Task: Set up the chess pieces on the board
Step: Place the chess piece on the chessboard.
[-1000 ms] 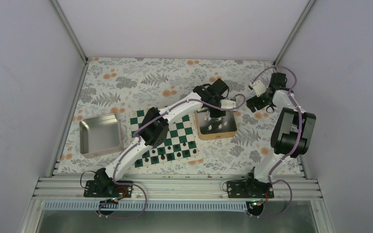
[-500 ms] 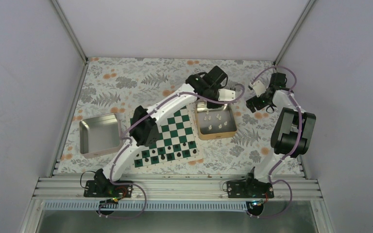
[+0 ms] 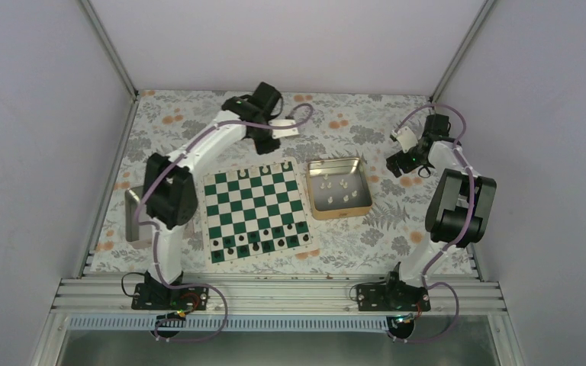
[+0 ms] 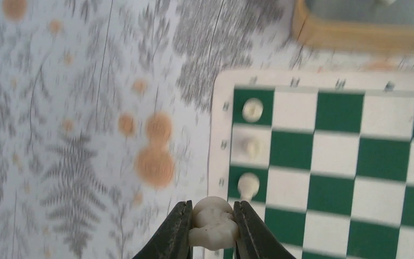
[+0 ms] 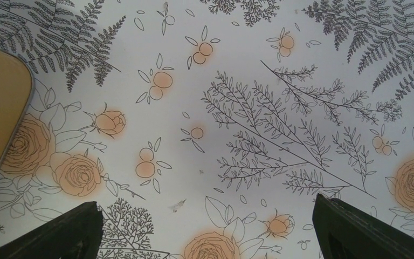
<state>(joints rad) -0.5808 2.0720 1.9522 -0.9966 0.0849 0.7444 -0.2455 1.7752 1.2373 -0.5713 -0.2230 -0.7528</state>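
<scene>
The green and white board (image 3: 252,202) lies in the middle of the table. At least four white chess pieces (image 3: 276,167) stand on its far edge row; in the left wrist view (image 4: 248,184) three of them form a column along the board's border (image 4: 218,162). My left gripper (image 3: 267,149) hangs over that far edge. In its wrist view it (image 4: 213,232) is shut on a white chess piece (image 4: 214,224) above the border. Several more white pieces (image 3: 336,187) lie in the tan tin (image 3: 339,212). My right gripper (image 3: 394,164) is open and empty over the cloth, with its fingers (image 5: 70,232) wide apart.
Black pieces (image 3: 255,240) fill the board's two near rows. A grey tray (image 3: 133,221) sits left of the board, partly behind my left arm. The tin's corner (image 5: 0,108) shows at the left of the right wrist view. A flowered cloth (image 3: 198,130) covers the table.
My left arm has swung left from above the tin to the board's far edge, carrying a white piece. The right arm has not moved.
</scene>
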